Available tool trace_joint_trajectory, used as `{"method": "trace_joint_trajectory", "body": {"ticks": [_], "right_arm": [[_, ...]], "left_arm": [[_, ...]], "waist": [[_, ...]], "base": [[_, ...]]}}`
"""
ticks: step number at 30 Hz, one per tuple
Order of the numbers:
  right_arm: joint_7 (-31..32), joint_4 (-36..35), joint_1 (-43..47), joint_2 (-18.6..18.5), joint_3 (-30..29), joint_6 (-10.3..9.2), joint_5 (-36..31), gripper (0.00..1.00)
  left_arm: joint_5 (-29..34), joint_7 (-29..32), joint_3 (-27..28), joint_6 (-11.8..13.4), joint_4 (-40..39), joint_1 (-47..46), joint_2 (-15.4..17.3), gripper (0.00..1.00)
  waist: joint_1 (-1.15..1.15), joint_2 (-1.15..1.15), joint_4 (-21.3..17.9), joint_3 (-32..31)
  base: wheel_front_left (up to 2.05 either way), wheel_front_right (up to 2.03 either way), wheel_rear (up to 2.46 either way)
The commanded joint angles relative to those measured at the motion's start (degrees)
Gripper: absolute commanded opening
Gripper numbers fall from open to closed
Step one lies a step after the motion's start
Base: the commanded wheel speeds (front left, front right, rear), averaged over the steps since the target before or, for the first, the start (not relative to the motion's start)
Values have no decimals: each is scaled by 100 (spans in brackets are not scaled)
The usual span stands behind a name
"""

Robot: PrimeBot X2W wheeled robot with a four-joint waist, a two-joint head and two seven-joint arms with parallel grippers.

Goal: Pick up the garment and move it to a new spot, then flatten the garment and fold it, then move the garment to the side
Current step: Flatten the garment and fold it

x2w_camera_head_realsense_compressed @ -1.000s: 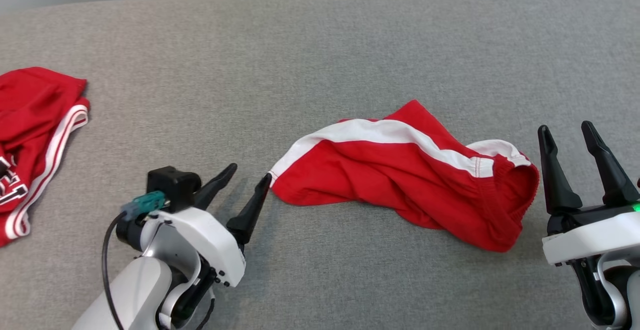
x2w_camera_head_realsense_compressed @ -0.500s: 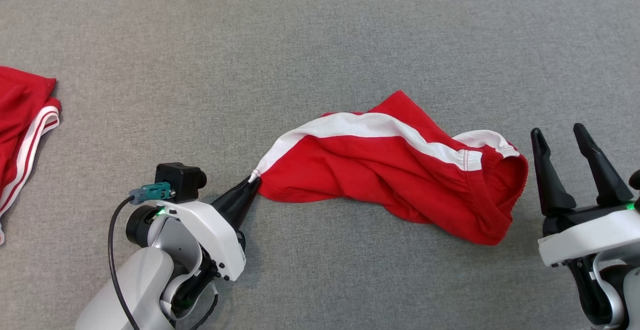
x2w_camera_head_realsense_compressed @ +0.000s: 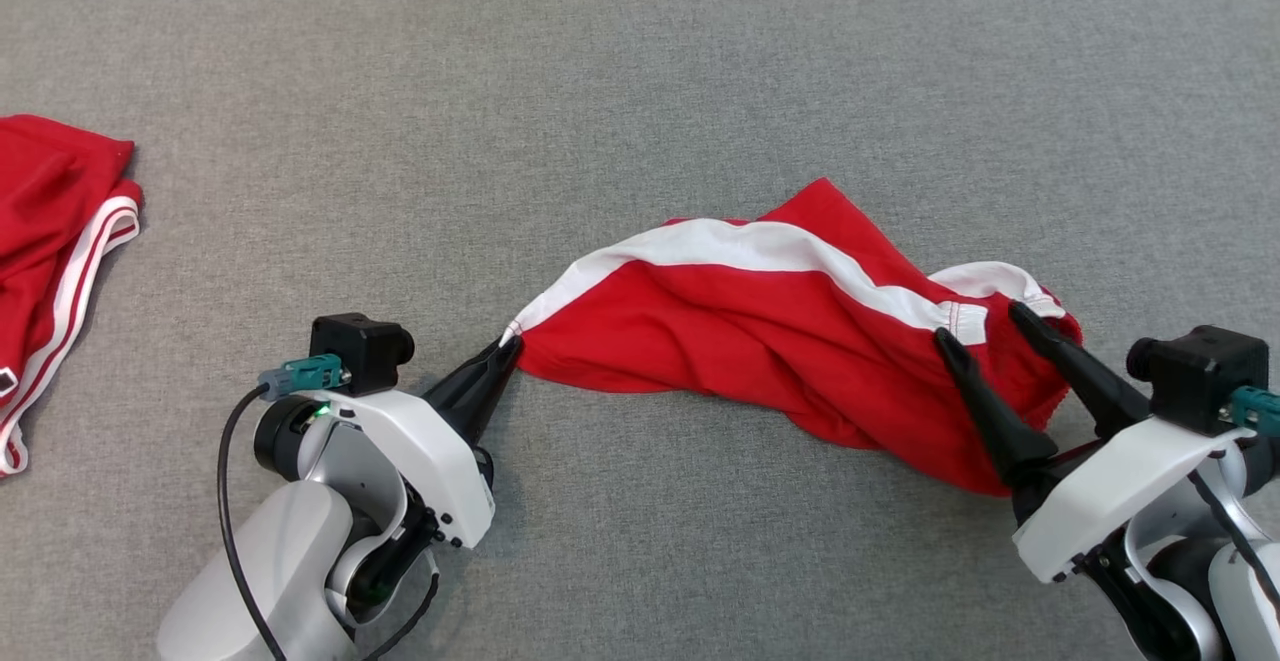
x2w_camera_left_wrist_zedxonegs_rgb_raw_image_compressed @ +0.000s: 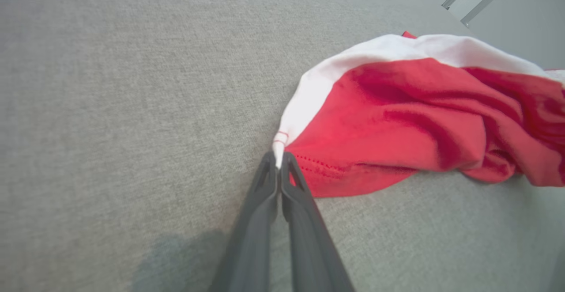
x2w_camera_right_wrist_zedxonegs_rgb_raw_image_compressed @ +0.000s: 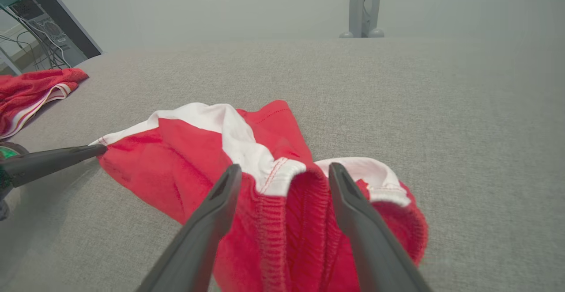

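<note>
Left gripper (x2w_camera_head_realsense_compressed: 508,349) was pinched shut on a hem corner of the red garment (x2w_camera_head_realsense_compressed: 760,341), crumpled toward the grey table's (x2w_camera_head_realsense_compressed: 640,91) near edge; pick-up looked half-made, the right gripper (x2w_camera_head_realsense_compressed: 978,323) straddling the waistband (x2w_camera_right_wrist_zedxonegs_rgb_raw_image_compressed: 287,181) agape, yet to close.

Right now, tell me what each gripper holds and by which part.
The left gripper pinches the red shorts at the white-striped hem corner. The right gripper straddles the waistband, open.

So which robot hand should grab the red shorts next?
The right. The left gripper is shut on the shorts at their white-striped corner. The right gripper is open and straddles the elastic waistband, so it probably just needs to close.
</note>
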Motion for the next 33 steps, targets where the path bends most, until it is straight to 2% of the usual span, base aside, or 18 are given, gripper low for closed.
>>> {"method": "trace_joint_trajectory", "body": {"ticks": [1, 2, 4, 5, 6, 7, 14, 18, 25, 33], "right_arm": [[100, -29, 18, -25, 10, 1, 72, 100], [162, -34, 32, -27, 33, 1, 100, 96], [237, -60, 40, 1, 34, 1, 183, 42], [258, -65, 35, 18, 27, 1, 222, 34], [255, -66, 20, 13, 25, 1, 239, 7], [249, -61, 12, 19, 25, 1, 287, 0], [-290, -125, -151, 29, -99, 1, 484, 0], [-688, -232, -354, -2, -232, 1, 620, 0], [-1128, -553, -946, -166, -253, 1, 972, 0], [-1420, -1096, -1670, -335, -264, 1, 1466, 0]], "left_arm": [[53, -36, -3, -11, 29, -93, 13, 0], [51, -46, -9, -15, 39, -95, 6, 0], [53, -77, -17, -22, 63, -122, -7, 0], [59, -93, -16, -23, 72, -135, -11, 0], [68, -123, -20, -24, 81, -143, -17, 0], [82, -149, -21, -23, 87, -150, -21, 0], [220, -591, 72, 32, -77, -231, 4, 0], [367, -980, 245, 157, -470, -325, 97, 0], [608, -1312, 688, 554, -1886, -591, 398, 0], [1080, -1196, 1134, 1047, -3659, -1101, 815, 0]], "waist": [[0, 0, 15, 7], [0, 0, 26, 10], [0, 0, 43, 15], [0, 0, 49, 15], [0, 0, 55, 14], [0, 0, 60, 13], [0, 0, 80, -32], [0, 0, 83, -123], [0, 0, 108, -373], [0, 0, 147, -678]], "base": [[0, 0, 0], [0, 0, 0], [0, 0, 0], [0, 0, 0], [0, 0, 0], [0, 0, 0], [0, 0, 0], [0, 0, 0], [0, 0, 0], [0, 0, 0]]}}
